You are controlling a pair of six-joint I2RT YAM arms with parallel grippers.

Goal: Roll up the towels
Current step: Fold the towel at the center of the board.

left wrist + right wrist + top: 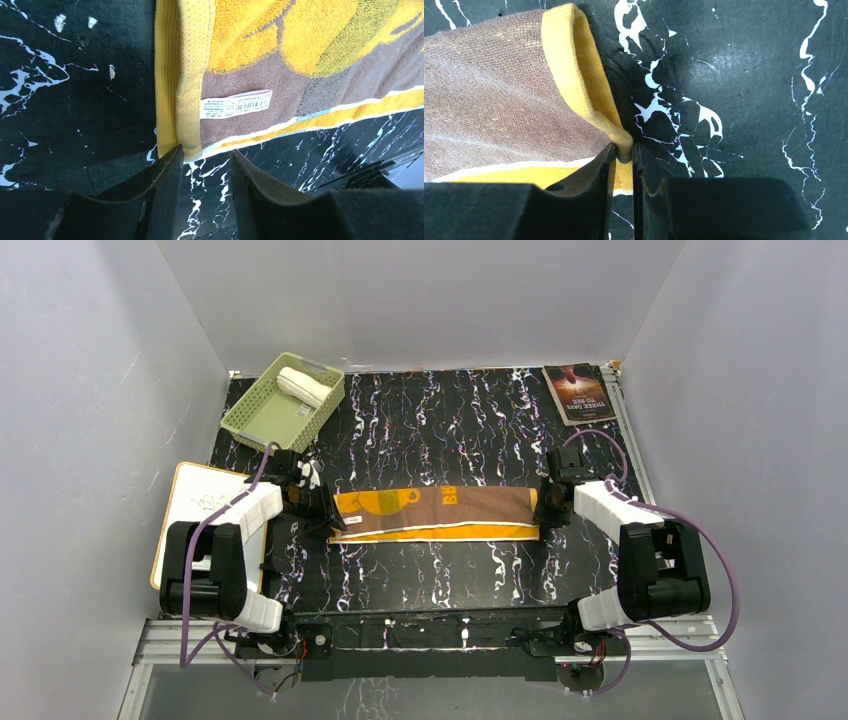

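Right end effector (624,151) low on towel (499,100)

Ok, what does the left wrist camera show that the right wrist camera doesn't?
Only the left wrist view: a white label sewn on the yellow-and-brown towel, its large yellow pattern, and the left hand open, its fingers at the towel's near corner. Only the right wrist view: the right hand shut on the towel's yellow hem, which bunches at the pinch. Both: the same towel lying on the black marbled table.
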